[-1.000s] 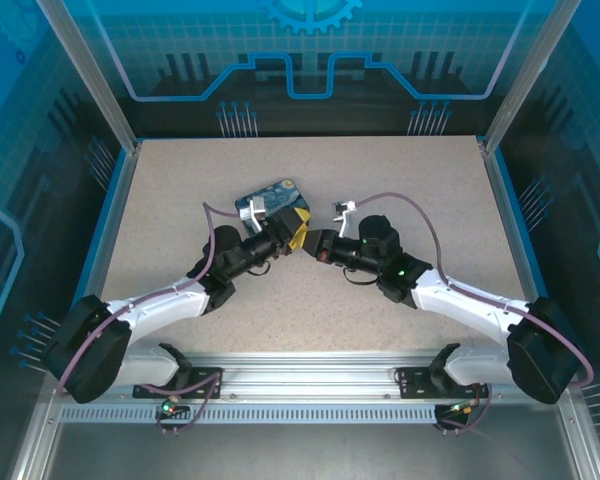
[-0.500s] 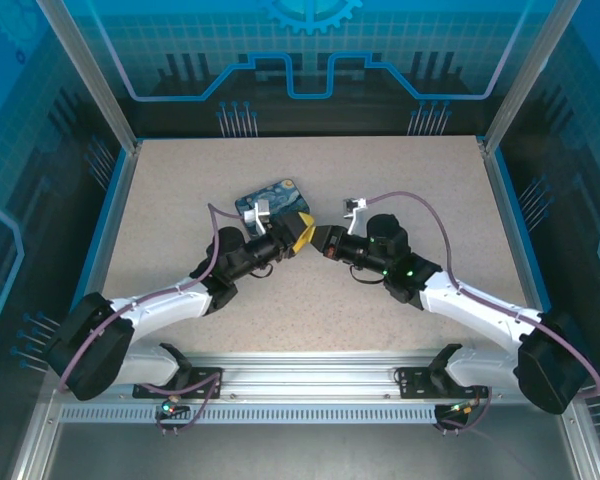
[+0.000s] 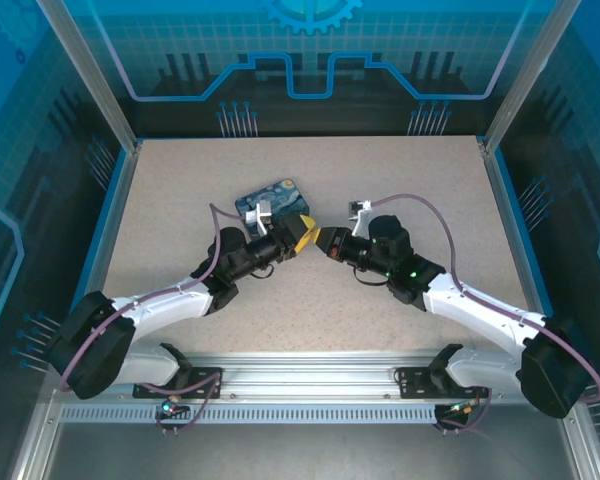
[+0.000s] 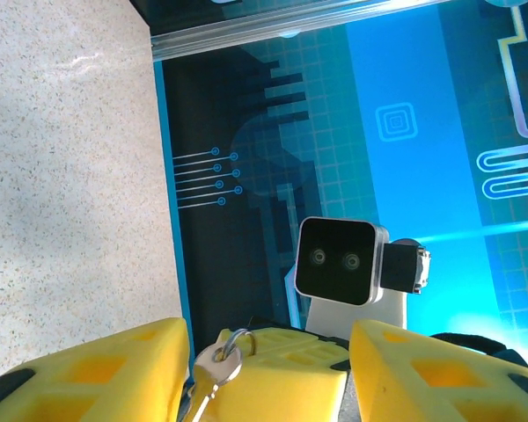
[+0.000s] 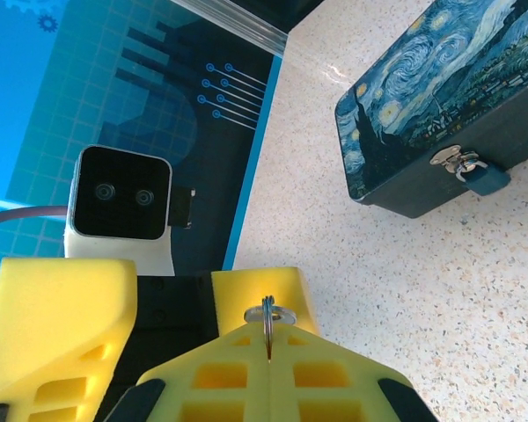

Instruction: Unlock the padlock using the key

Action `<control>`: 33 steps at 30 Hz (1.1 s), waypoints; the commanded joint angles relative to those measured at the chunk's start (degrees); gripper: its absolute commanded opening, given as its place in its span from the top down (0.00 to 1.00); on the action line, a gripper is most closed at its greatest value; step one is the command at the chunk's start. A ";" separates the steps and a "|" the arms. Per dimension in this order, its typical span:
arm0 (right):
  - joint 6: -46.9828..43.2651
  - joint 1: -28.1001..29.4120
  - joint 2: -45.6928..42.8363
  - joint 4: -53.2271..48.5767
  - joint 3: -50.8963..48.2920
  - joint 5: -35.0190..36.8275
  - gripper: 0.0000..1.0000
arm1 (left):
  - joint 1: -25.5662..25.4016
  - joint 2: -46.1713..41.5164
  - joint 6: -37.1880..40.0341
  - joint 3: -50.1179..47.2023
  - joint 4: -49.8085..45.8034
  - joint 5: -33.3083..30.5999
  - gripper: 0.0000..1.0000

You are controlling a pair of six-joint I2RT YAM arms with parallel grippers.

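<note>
Out on the desk (image 5: pixel 396 290), just in front of the tin (image 5: pixel 422 97), I'm reading this as a key handover. Right pincer (image 5: pixel 268 347) is clenching the key (image 4: pixel 216 362) — ring and head poking out past the tips. Left pincer (image 4: pixel 270 338) is sitting part-open, straddling those tips, gripping nothing. To do it well I'm wanting the left pads landing on the key's head, not on the other yellow fingers, and the right releasing only once that grip is firm — blade left free for the keyhole. Key is looking thin, pale, silvery, on a small ring. Padlock (image 5: pixel 486 178) is hanging off the tin's front hasp, bluish body.
</note>
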 commanded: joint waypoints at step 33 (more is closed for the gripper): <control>-6.18 -4.61 -7.85 -9.50 -0.55 -3.69 0.82 | -0.35 -3.07 11.55 2.28 -8.67 0.65 1.00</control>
